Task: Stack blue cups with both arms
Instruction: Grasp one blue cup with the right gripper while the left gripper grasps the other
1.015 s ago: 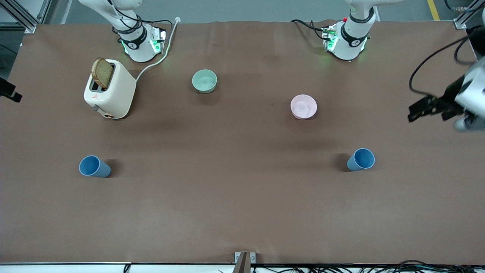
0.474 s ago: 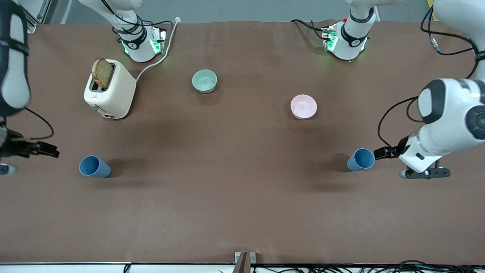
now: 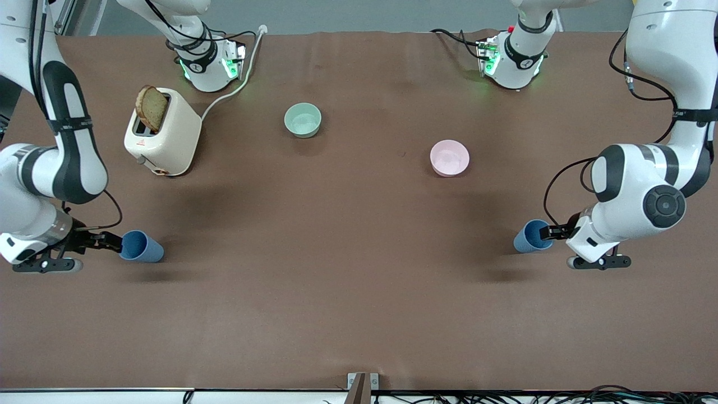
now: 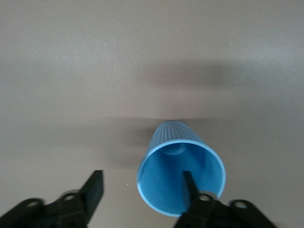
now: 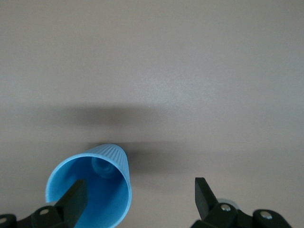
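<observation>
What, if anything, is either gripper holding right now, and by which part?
Nothing yet. Both the left gripper and right gripper are open, each with one finger above a blue cup's mouth.

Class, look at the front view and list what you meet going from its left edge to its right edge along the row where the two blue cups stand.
Right pincer → blue cup toward the right arm's end → bare brown table → blue cup toward the left arm's end → left pincer.
</observation>
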You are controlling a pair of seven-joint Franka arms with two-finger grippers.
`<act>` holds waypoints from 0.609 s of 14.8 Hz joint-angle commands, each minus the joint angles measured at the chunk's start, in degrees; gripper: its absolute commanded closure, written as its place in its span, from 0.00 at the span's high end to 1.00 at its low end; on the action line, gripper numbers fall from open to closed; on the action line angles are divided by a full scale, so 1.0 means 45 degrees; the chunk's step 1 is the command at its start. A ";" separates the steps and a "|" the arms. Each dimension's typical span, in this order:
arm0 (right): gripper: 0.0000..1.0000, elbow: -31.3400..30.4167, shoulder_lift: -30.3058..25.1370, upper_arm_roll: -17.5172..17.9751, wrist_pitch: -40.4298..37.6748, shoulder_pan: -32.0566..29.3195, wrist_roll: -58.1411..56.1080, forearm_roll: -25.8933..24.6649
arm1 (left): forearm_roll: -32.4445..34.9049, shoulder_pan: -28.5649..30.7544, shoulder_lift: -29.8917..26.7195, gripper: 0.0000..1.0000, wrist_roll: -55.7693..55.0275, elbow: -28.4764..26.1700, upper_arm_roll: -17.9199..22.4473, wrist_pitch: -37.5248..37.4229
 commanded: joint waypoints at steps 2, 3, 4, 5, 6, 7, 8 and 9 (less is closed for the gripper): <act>0.98 -0.0367 0.0251 0.0028 0.0753 0.0164 -0.0005 0.0063 | 0.0226 0.0063 0.0409 0.35 -0.0030 -0.0028 -0.0045 0.0176; 0.97 -0.0386 0.0427 0.0047 0.0968 0.0185 -0.0004 0.0238 | 0.0226 0.0063 0.0487 0.27 -0.0011 0.0010 -0.0045 0.0177; 0.94 -0.0405 0.0622 0.0048 0.0990 0.0204 -0.0043 0.0317 | 0.0207 0.0063 0.0585 0.19 -0.0010 0.0049 -0.0045 0.0177; 0.86 -0.0405 0.0702 0.0048 0.0990 0.0204 -0.0043 0.0318 | 0.0226 0.0063 0.0586 0.10 0.0048 0.0069 -0.0045 0.0177; 0.75 -0.0405 0.0741 0.0048 0.0971 0.0204 -0.0024 0.0318 | 0.0207 0.0063 0.0547 0.01 0.0203 0.0089 -0.0045 0.0177; 0.64 -0.0405 0.0838 0.0048 0.0932 0.0204 -0.0024 0.0318 | 0.0188 0.0063 0.0527 0.00 0.0224 0.0205 -0.0065 0.0157; 0.48 -0.0405 0.0917 0.0048 0.0912 0.0204 -0.0024 0.0318 | 0.0187 0.0005 0.0508 0.00 0.0166 0.0322 -0.0065 0.0080; 0.34 -0.0405 0.0937 0.0048 0.0912 0.0204 -0.0024 0.0318 | 0.0226 -0.0112 0.0411 0.00 0.0107 0.0362 -0.0084 0.0060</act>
